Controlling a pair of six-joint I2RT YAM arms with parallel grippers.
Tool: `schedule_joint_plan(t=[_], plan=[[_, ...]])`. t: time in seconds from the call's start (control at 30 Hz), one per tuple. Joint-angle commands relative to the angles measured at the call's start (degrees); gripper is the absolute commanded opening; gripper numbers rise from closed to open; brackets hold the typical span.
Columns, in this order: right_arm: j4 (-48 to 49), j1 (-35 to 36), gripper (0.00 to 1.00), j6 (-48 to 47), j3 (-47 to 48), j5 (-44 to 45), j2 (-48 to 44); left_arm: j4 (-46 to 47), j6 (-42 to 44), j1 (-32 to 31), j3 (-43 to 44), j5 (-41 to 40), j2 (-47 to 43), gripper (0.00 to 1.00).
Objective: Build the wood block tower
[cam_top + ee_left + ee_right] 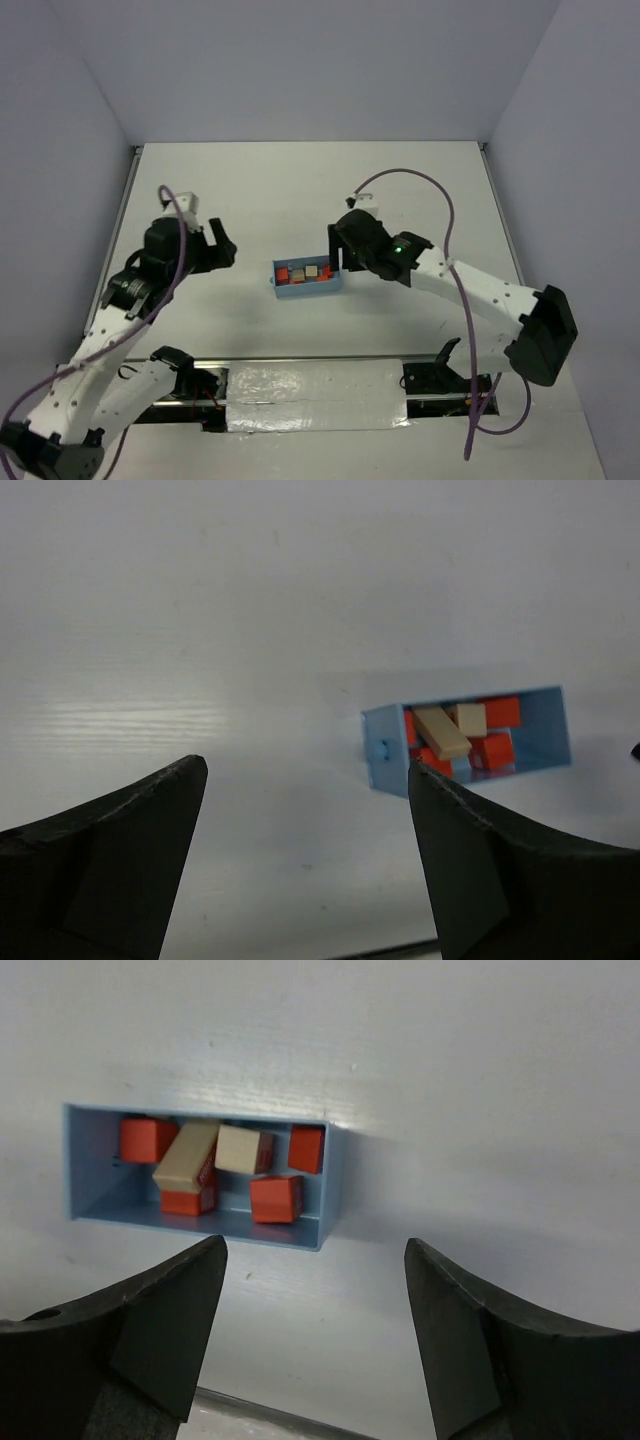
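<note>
Several small wooden blocks, red-orange (274, 1198) and pale tan (242, 1148), lie loose in a light-blue tray (307, 290) at the table's middle. A tan bar (186, 1156) leans across red ones. They also show in the left wrist view (442, 732), inside the tray (385, 750). My right gripper (338, 250) is open and empty, just right of the tray's right end; in its own view (315, 1250) the tray (330, 1182) lies ahead to the left. My left gripper (222, 248) is open and empty, well left of the tray; it also shows in the left wrist view (305, 775).
White table with grey walls (320, 60) on three sides. A dark slot with foil tape (310, 385) runs along the near edge between the arm bases. Purple cables (450, 220) loop over both arms.
</note>
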Motion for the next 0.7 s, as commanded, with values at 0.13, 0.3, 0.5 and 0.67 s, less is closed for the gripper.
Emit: schedule_joint_plan(t=[0.13,0.3,0.5,0.67], plan=[[-2.8,-6.42,0.81,0.7,-2.15,4.07,-17.39,0.15,-13.91,-25.16,9.29,-12.65,18.98,0.97],[-7.01,-10.2,0.84,-1.67,-3.56,3.98,-24.77,-0.82,-18.56,-28.51,10.36,-17.6,29.79,0.88],[-9.48,-12.06,0.85,-4.49,-3.91,4.42,-30.76,0.75,-20.6,-28.6,7.89,-21.56,34.73,0.76],[-8.87,-12.5,0.85,-5.72,-4.44,2.76,-32.26,1.37,-20.51,-28.51,9.12,-23.05,40.43,0.55]])
